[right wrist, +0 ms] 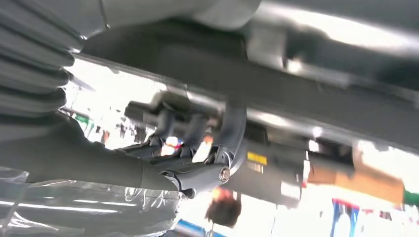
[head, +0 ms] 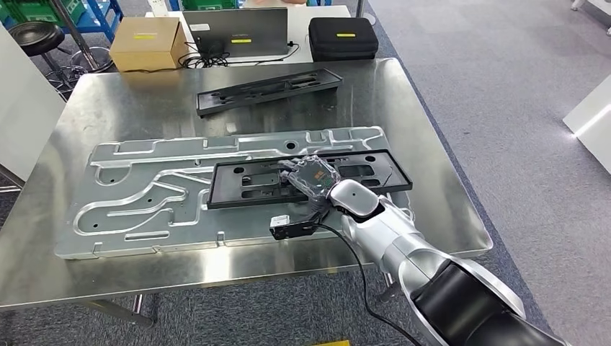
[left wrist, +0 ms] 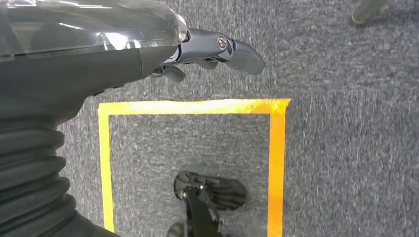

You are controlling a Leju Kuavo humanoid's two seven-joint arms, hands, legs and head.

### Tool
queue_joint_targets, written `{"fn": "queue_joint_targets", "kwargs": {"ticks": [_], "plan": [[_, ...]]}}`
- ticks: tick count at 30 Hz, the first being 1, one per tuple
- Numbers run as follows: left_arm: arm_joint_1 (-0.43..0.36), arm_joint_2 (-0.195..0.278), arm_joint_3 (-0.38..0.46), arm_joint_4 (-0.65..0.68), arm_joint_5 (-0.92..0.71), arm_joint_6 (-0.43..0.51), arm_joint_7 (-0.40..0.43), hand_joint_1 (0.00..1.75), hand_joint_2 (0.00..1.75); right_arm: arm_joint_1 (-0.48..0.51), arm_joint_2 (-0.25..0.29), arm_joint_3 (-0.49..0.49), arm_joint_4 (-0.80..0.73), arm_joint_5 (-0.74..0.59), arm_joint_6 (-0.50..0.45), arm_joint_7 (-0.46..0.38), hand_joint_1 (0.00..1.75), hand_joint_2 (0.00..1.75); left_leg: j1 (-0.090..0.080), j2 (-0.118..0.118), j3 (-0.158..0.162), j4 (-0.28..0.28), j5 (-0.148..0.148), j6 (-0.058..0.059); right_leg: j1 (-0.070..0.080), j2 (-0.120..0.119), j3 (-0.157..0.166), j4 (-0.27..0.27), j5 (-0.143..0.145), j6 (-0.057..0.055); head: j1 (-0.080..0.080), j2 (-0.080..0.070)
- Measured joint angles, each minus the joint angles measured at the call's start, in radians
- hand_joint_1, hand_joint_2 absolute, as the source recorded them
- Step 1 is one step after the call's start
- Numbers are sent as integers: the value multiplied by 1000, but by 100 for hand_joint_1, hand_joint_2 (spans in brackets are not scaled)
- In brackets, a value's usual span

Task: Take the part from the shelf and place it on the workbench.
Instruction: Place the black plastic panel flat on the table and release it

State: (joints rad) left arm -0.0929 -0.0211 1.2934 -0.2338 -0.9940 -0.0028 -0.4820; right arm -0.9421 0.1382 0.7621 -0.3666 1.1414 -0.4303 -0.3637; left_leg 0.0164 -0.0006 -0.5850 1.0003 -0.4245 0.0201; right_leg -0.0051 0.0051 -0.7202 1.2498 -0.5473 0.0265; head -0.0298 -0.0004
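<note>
The right hand is letting go of the black part lying on the workbench. Left hand hangs over the floor, fingers loosely apart, holding nothing.

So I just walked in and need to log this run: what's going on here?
The robot's right hand is letting go of a long black plastic part, which lies on the big grooved metal plate on the steel workbench. It looks as if the part has been set down, with the hand now letting go. A second black part lies further back. The left hand hangs over the carpet, holding nothing.
</note>
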Motion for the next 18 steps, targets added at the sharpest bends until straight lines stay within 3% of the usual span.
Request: {"fn": "queue_joint_targets", "kwargs": {"ticks": [1,2,3,6,8,11,13,15,16,17,18], "plan": [[0,0,0,0,1,2,0,0,0,3,0,-4,-2,-4,-33,-9,0,0,0,0,0,0,0,0,0,0,-22,45,-11,1,0,0],[0,0,0,0,3,2,1,0,0,5,0,-7,-6,-6,-66,-16,0,0,0,0,0,1,0,0,-1,0,-27,53,-3,0,0,0],[0,0,0,0,5,1,3,0,0,6,0,-9,-14,-6,-97,-21,0,0,-1,-1,1,1,-1,-1,0,0,-10,18,24,-3,0,0],[-1,-1,0,0,10,-5,15,0,0,6,0,-22,-68,-23,-175,-39,0,0,-4,-3,3,3,-4,-7,6,-1,92,-190,115,-22,0,0],[-1,-2,1,1,13,-10,26,0,0,19,-7,-42,-147,-45,-201,-47,0,0,-6,-3,2,3,-6,-16,12,-1,114,-243,125,-32,0,0],[-1,-2,2,1,18,-15,38,0,0,74,-47,-81,-336,-59,-204,-32,0,0,-5,-3,-1,12,-16,-30,8,-4,120,-254,129,-43,0,0],[0,0,2,1,24,-16,42,0,0,120,-84,-110,-467,-59,-206,-23,0,0,-4,-3,-31,87,-64,-36,1,-7,127,-263,131,-52,0,0],[1,1,4,1,32,-15,44,0,0,179,-129,-145,-589,-47,-218,-19,0,0,-2,-2,-93,225,-131,-42,2,-9,128,-263,130,-55,0,0],[2,2,5,1,37,-15,46,0,0,215,-154,-165,-647,-37,-228,-18,0,0,-1,-2,-118,278,-148,-45,2,-10,128,-262,129,-55,0,0],[4,2,7,1,43,-15,48,0,0,253,-179,-189,-701,-29,-239,-18,0,0,1,-2,-127,295,-145,-47,2,-11,128,-261,127,-53,0,0],[6,2,10,1,49,-13,49,0,0,289,-206,-218,-756,-24,-248,-20,0,0,3,-2,-116,270,-123,-49,1,-10,129,-258,125,-50,0,0]]}}
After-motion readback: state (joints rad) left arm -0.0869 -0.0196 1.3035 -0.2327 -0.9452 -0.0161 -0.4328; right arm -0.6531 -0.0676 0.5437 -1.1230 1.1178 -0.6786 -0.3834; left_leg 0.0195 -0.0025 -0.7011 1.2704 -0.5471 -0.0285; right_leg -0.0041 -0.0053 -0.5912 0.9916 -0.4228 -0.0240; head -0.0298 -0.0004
